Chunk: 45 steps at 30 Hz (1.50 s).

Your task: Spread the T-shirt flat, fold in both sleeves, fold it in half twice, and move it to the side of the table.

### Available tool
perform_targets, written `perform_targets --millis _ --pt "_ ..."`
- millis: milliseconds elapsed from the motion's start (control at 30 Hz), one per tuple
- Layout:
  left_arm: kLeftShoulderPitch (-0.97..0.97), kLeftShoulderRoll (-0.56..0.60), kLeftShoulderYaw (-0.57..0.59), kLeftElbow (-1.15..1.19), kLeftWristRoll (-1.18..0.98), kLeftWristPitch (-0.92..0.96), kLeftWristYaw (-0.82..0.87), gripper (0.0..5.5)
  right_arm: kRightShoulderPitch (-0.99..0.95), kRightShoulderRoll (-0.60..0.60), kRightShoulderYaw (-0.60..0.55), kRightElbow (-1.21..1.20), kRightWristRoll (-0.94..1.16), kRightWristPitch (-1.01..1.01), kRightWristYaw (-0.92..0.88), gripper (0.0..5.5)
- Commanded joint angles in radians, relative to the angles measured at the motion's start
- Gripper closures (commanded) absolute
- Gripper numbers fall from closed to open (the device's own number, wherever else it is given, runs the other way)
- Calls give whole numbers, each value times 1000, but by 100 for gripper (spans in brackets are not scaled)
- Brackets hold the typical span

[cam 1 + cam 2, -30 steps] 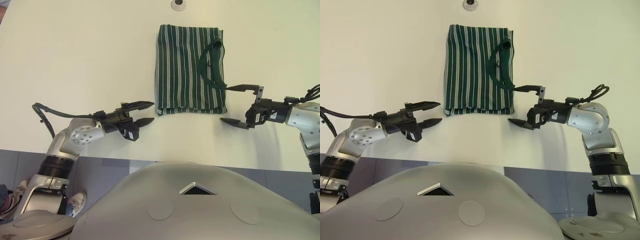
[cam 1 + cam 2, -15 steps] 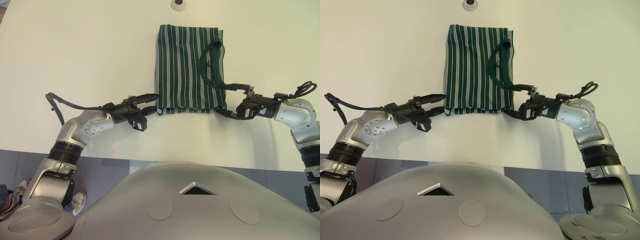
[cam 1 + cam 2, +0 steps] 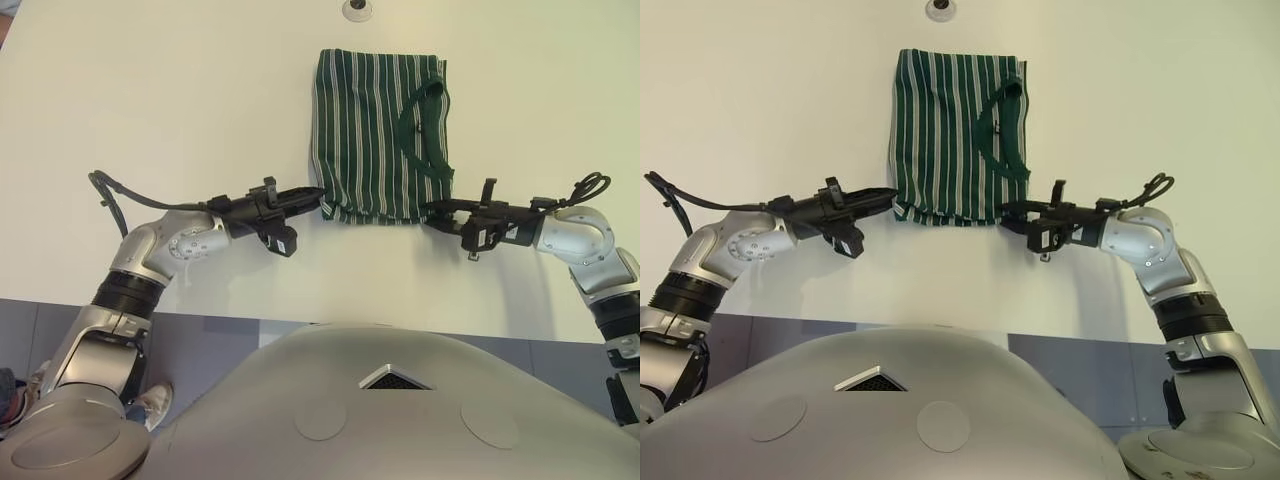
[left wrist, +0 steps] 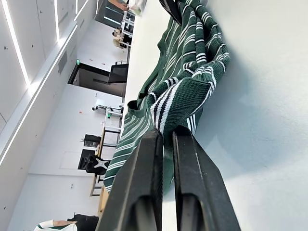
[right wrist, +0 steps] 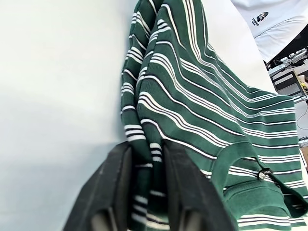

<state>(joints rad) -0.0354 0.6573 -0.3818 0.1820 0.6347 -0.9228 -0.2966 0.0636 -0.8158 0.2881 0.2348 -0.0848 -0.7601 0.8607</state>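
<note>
Left eye view has the green striped T-shirt (image 3: pixel 380 135) lying folded into a tall rectangle on the white table (image 3: pixel 150 120), roughly mid-table and toward the far edge. Its dark green collar (image 3: pixel 425 125) sits on top along the robot's right side of the stack. Just past the shirt's far edge there's a small round fitting (image 3: pixel 356 10) set into the tabletop.

Both arms come in low from the near side, 1 at each near corner. The left gripper (image 3: pixel 318 197) is at the near left corner and the right gripper (image 3: pixel 430 210) is at the near right corner, with the shirt's near hem running between the 2.

Left wrist view makes it pretty clear: the left gripper (image 4: pixel 167 131) has its 2 black fingers (image 4: pixel 144 183) clamped down on a bunched wad of striped cloth (image 4: pixel 192 62), with only a thin slit between them where the fabric is pinched. The cloth puckers up right at the grip and throws a shadow on the table.

Right wrist view is the same deal. The right gripper (image 5: pixel 147 147) has both fingers (image 5: pixel 113 192) squeezed onto the folded layers at the edge of the shirt (image 5: pixel 192 96), stripes wrinkling into the pinch, and the collar loop shows farther along.
</note>
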Motion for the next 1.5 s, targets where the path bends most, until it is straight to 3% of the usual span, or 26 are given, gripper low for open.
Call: perform_targets --millis 33,267,400,633,967,1067,1200,1500 --pt "40 25 -49 51 45 12 -27 550 15 -15 11 17 -38 20 7 521" --pt "43 46 -49 45 0 -5 -33 550 20 -25 2 11 -24 22 12 537" --pt "74 100 -36 -4 -171 -37 -77 550 34 -46 -18 -10 24 23 26 537" --pt "187 250 -24 -157 -514 -58 -199 550 158 -143 -44 -223 285 46 144 537" --pt "312 345 20 -251 -665 -67 -300 550 321 -243 -93 -415 464 62 280 537" --pt "310 316 26 -252 -676 -47 -308 550 302 -223 -107 -406 448 82 279 537" --pt "241 218 70 -208 -704 18 -275 550 183 -111 -128 -340 367 135 180 537" --pt "22 -10 154 39 -506 213 -143 550 -140 104 -115 -62 -4 165 -87 537"
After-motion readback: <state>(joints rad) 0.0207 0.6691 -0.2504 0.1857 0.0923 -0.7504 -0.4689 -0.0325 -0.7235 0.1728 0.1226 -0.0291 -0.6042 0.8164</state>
